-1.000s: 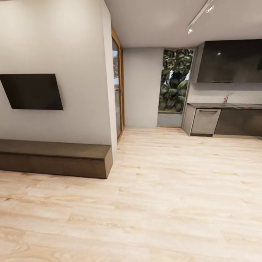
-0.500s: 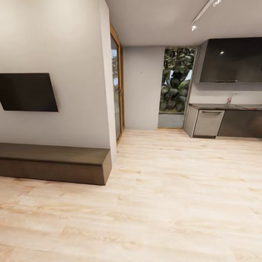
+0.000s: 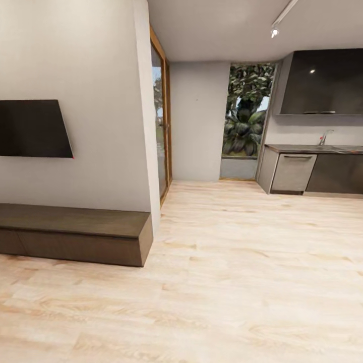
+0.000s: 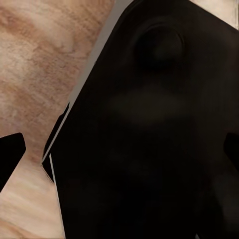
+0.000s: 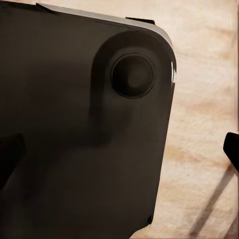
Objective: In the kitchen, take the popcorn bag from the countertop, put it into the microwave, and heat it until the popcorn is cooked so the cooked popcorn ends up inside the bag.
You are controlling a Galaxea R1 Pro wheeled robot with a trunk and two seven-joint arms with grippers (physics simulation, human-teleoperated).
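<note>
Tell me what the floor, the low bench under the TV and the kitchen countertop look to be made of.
The floor looks like pale wood planks, matte, with visible grain and board seams. The low bench seems dark brown wood or veneer, with faint grain and a dull finish. The countertop reads as a dark grey, smooth slab; it is too far away to tell steel from stone.

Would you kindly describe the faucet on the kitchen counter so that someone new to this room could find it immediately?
Look to the far right of the head view, where the kitchen countertop runs under a dark wall cabinet. On that worktop, against the pale back wall, stands the faucet. It is the only slim, silvery, bent spout rising above the flat counter.
</note>
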